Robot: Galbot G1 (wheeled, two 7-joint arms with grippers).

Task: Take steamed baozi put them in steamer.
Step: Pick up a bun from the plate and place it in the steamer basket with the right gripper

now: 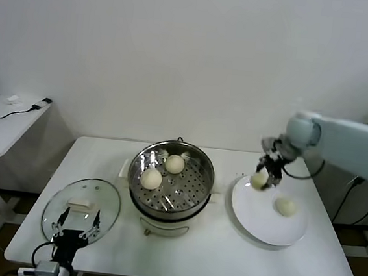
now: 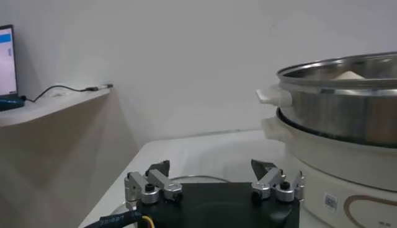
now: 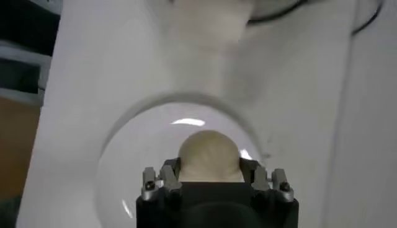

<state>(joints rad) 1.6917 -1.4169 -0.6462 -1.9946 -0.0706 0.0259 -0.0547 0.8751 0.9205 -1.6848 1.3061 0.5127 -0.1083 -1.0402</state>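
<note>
Two cream baozi (image 1: 151, 178) (image 1: 174, 164) lie on the perforated tray of the steel steamer (image 1: 194, 198) at the table's middle. My right gripper (image 1: 263, 180) is shut on a third baozi (image 3: 208, 155), held a little above the left rim of the white plate (image 1: 254, 216). One more baozi (image 1: 285, 206) rests on that plate. In the left wrist view the steamer (image 2: 347, 105) stands close by. My left gripper (image 1: 76, 227) is open and idle over the glass lid, near the table's front left corner.
A round glass lid (image 1: 106, 199) with a white handle lies flat left of the steamer. A side desk (image 1: 6, 127) with cables stands off to the left. The table's front edge runs just below the lid and plate.
</note>
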